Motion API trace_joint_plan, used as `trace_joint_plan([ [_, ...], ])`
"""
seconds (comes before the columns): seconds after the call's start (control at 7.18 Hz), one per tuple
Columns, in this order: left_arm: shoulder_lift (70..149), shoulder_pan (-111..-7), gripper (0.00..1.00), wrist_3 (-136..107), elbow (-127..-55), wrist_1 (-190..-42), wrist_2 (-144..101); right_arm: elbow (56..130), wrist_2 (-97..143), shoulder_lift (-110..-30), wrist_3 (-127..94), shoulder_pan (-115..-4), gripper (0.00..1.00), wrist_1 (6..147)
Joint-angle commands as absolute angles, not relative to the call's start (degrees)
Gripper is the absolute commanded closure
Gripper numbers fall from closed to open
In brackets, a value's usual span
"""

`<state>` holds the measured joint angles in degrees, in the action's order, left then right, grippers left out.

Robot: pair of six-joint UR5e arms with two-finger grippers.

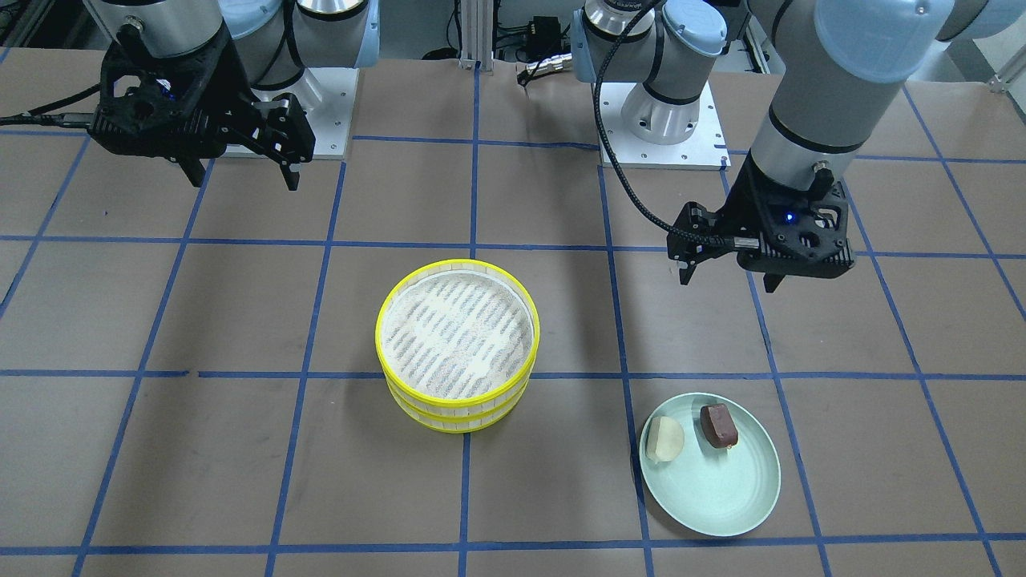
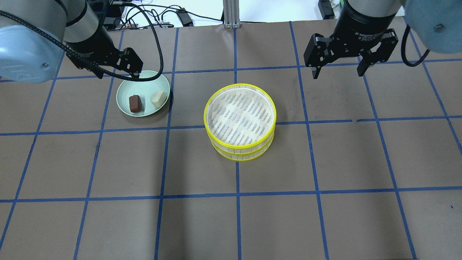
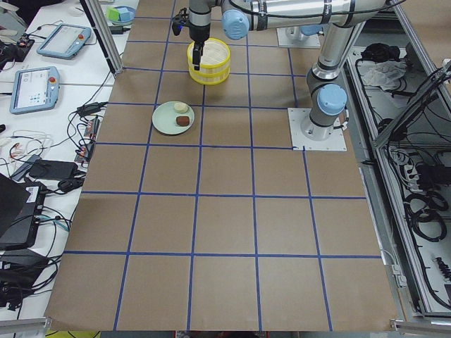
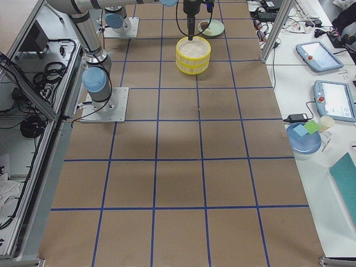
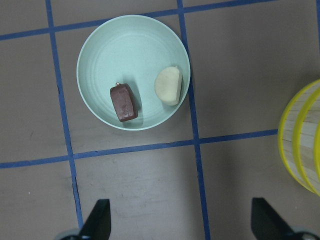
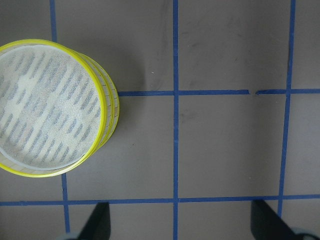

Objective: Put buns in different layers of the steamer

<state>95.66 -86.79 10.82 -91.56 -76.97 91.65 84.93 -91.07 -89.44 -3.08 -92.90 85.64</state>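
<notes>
- Progress: basically nothing done yet, judged from how things lie.
- Both buns are seen on the green plate [image 5: 130, 65], which sits toward the bench edge opposite the robot and nearer the bench's left end than the steamer. The cream bun [image 5: 168, 85] and brown bun [image 5: 123, 102] lie side by side, a small gap btwn them, not touching.
- The 2 layers are found stacked mid-bench, top layer [image 2: 240, 115] on the lower layer [image 2: 241, 154]. The top floor is bare; the lower one's inside is hidden.
- Left gripper [image 1: 728, 280]: fingers spread, nothing held, hung above the bench near the plate, on its robot side.
- Right gripper [image 2: 337, 75]: fingers spread too, nothing held, parked off toward the right end, well apart from the stack.
- Left to do, prob: the top layer lifted off, 1 bun put in each layer, maybe restacked after.
</notes>
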Motion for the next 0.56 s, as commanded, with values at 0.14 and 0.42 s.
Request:
trace_joint_plan([
  [0.14,100.18,-86.05,0.0,16.24,-91.58,-71.38,91.5,84.99,-91.4,-89.12,-2.55,-92.9,0.0,84.99],
  [0.42,100.9,-85.78,0.0,17.66,-91.58,-70.49,91.58,87.17,-90.79,-89.03,-2.9,-92.9,0.0,85.69],
])
